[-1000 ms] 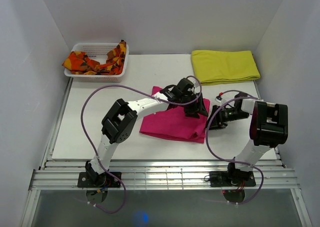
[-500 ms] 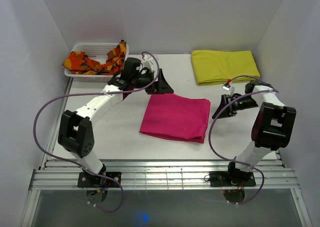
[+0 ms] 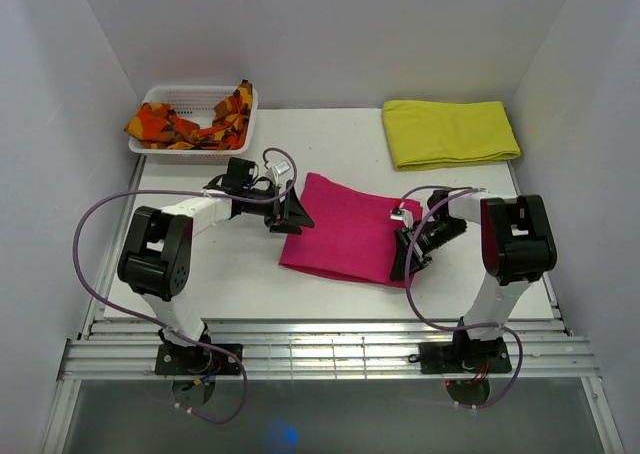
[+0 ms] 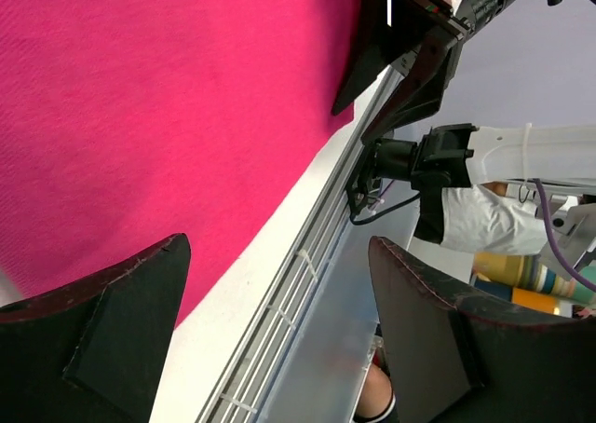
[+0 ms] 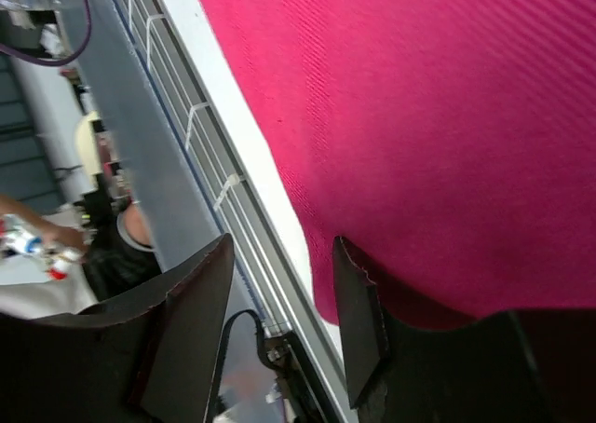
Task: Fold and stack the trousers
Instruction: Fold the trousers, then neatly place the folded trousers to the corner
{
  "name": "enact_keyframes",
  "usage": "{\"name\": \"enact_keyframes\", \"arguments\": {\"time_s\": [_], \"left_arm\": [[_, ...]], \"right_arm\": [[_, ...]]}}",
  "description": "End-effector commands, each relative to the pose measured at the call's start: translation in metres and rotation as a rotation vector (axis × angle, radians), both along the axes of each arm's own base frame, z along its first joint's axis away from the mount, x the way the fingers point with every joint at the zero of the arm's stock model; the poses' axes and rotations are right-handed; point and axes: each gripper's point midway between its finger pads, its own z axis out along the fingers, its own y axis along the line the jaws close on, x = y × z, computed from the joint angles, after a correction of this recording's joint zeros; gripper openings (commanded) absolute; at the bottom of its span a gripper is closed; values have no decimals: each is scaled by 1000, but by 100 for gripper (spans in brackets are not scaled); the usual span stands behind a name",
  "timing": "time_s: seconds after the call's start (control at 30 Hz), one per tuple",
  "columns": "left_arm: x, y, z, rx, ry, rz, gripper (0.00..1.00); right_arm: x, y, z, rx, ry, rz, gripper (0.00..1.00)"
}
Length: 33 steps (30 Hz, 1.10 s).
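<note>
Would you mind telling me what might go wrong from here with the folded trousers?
1. The left jaws and right jaws stand open at opposite edges of the folded trousers; a shallow pinch might catch only the top layer and peel the fold open.
2. The yellow cloth lies apart, at the far right; an uneven two-arm lift towards it could drag or skew the trousers.
</note>
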Motion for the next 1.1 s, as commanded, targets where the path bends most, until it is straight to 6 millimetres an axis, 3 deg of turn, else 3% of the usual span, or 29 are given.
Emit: {"name": "enact_keyframes", "arguments": {"time_s": [0.0,0.1,0.13,0.23,0.27,0.33,0.37,0.4,0.43,0.5,0.53,0.6,0.63,0.7,0.8,0.83,0.9,0.93,0.97,1.0,1.07], "left_arm": [[5,3,-3,-26,-23,0,87],[6,5,-7,-17,-22,5,86],[6,5,-4,-19,-36,3,86],[11,2,27,-45,-173,-15,86],[13,-1,32,-16,-267,-36,87],[21,-8,68,18,-486,-66,89],[12,-18,72,45,-552,-114,90],[20,-18,72,120,-705,-139,91],[11,-28,81,141,-804,-185,92],[18,-30,77,257,-997,-232,96],[6,-39,74,278,-1059,-275,97],[13,-47,78,332,-1194,-256,97],[11,-49,68,352,-1231,-279,97],[3,-72,67,332,-1330,-296,96],[-17,-105,44,329,-1458,-357,94],[-35,-120,37,307,-1495,-417,91],[-44,-138,22,307,-1540,-458,89],[-55,-149,15,319,-1570,-484,88],[-54,-160,18,334,-1623,-495,86],[-53,-166,-1,376,-1613,-518,84],[-48,-176,-7,425,-1606,-497,82]], "right_arm": [[14,-15,-28,-105,-1,-26,52],[47,-18,-18,-150,-96,-46,52],[70,-20,-5,-173,-179,-54,53],[90,-25,25,-205,-279,-60,55],[98,-26,39,-206,-318,-67,58],[103,-29,66,-210,-412,-87,61],[106,-33,75,-217,-449,-102,63],[113,-36,84,-228,-508,-123,65],[117,-42,102,-247,-587,-157,68],[134,-56,126,-258,-714,-228,83],[137,-62,148,-262,-788,-291,94],[148,-75,156,-302,-850,-416,90],[160,-84,171,-329,-922,-499,90],[165,-93,174,-307,-861,-638,90],[159,-73,164,-206,-703,-604,93],[156,-69,150,-184,-625,-585,91],[144,-80,128,-200,-497,-618,90],[134,-84,107,-204,-417,-635,90],[132,-97,98,-201,-382,-682,90],[128,-101,90,-185,-338,-714,90],[116,-108,72,-167,-263,-755,90]]}}
